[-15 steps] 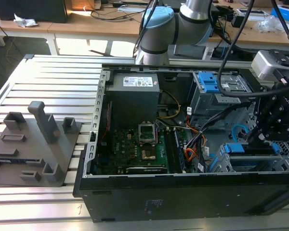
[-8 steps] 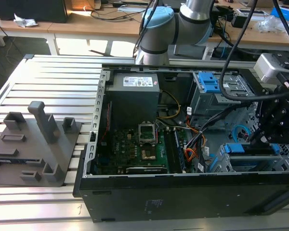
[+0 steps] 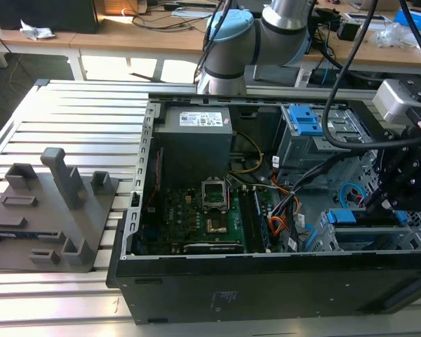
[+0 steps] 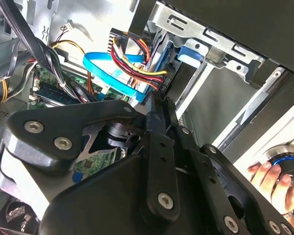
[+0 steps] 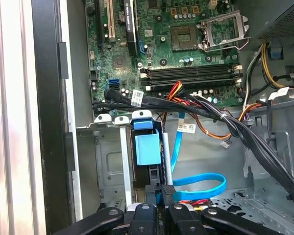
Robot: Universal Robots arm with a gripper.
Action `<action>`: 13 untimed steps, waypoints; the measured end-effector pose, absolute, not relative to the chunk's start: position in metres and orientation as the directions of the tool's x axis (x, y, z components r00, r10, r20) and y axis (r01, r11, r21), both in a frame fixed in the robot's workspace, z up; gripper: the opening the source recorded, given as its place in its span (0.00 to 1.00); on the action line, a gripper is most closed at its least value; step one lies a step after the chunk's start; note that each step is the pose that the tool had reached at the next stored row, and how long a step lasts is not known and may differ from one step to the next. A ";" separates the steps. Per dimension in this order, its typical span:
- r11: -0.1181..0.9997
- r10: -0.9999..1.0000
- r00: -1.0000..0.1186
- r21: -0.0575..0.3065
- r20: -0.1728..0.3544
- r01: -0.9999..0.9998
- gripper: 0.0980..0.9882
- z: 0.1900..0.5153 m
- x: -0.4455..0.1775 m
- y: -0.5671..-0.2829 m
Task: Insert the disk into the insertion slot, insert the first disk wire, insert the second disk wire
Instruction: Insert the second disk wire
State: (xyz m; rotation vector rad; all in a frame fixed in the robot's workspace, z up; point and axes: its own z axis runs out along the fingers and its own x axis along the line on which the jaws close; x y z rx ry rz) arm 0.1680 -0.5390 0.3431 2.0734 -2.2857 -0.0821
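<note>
The disk (image 5: 148, 149), in its bright blue carrier (image 3: 351, 216), sits edge-on inside the insertion slot (image 5: 108, 166), the low grey cage at the case's front corner. My gripper (image 5: 160, 197) is right behind the disk, shut on the small dark plug of the second disk wire (image 5: 201, 182). That wire's light blue loop curves away beside it. In the second wrist view the fingertips (image 4: 154, 110) meet where the light blue cable (image 4: 108, 71) ends. The first disk wire (image 4: 137, 61), red, yellow and dark leads, runs to the disk's rear edge beside it. In the exterior view the gripper (image 3: 386, 203) hangs over that cage.
A thick bundle of black cables (image 5: 210, 115) crosses above the slot. The motherboard (image 5: 186, 49) and power supply (image 3: 196, 133) fill the rest of the case. The taller cage with a blue latch (image 3: 305, 123) stands behind. A person's hand (image 4: 269, 178) grips a knob outside the case.
</note>
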 end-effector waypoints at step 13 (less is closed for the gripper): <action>0.096 -0.995 -0.097 0.077 -0.006 -0.992 0.07 0.346 0.169 -0.542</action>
